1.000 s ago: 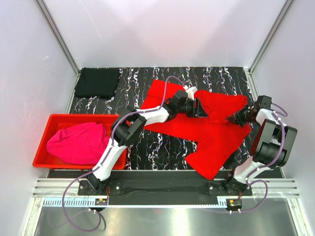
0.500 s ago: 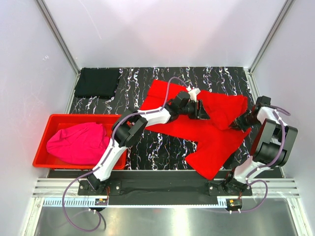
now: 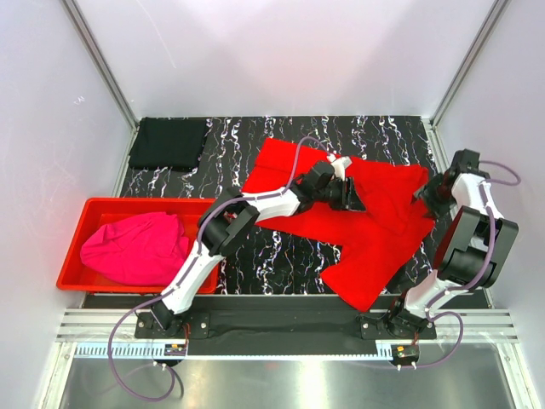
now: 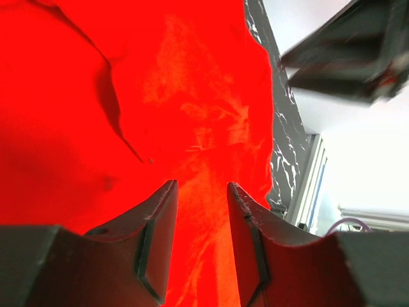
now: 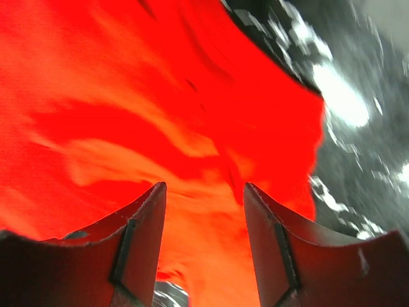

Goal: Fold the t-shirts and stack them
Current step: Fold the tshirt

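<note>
Directly beneath left end effector [image 4: 201, 185] lies red t-shirt [image 4: 160, 83].

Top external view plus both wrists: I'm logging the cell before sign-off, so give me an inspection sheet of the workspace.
Surface: black marbled table, flat.
Job's things: red t-shirt spread out rumpled, centre to right; black t-shirt folded at the far left corner; pink t-shirt bundled in the red bin.
Clutter: nothing seen.
Grippers: left gripper and right gripper both at the red t-shirt, fingers parted.
Cables: purple cables loop off both arms.
Surroundings: white walls, aluminium posts.
</note>
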You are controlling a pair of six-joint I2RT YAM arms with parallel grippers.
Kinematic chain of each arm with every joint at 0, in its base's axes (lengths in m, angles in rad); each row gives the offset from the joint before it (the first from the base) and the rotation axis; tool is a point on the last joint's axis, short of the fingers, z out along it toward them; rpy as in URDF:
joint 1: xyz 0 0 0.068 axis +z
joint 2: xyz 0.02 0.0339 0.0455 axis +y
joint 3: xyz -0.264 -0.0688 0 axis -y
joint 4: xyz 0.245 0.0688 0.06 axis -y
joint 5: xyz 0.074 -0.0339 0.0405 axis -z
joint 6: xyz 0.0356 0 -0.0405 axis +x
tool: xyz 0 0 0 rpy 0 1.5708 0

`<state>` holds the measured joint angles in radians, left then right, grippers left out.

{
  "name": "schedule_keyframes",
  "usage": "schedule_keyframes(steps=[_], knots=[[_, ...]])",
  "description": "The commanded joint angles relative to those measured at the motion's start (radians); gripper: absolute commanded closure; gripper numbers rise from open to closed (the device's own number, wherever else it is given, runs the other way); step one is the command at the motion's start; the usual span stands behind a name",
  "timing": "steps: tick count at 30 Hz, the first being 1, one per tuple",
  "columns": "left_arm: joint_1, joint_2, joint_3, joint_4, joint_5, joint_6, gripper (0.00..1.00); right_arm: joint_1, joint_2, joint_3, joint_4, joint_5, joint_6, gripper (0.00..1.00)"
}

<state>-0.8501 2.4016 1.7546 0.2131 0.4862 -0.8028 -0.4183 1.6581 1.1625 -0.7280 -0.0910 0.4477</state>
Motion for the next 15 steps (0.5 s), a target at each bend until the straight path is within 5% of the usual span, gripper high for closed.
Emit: schedule_keyframes(steps=[1, 8, 15], knots=[[-0.007, 0.021, 0.057, -0.001, -0.043, 0.002, 0.6, -0.004, -0.034, 0.089, 0.067, -0.044, 0.012, 0.41], [-0.014, 0.082, 0.158, -0.083, -0.096, -0.053, 0.66, -0.004, -0.043, 0.118, 0.099, -0.093, 0.029, 0.41], [-0.017, 0.088, 0.158, -0.169, -0.173, -0.14, 0.58, -0.004, -0.061, 0.12, 0.108, -0.101, 0.02, 0.41]])
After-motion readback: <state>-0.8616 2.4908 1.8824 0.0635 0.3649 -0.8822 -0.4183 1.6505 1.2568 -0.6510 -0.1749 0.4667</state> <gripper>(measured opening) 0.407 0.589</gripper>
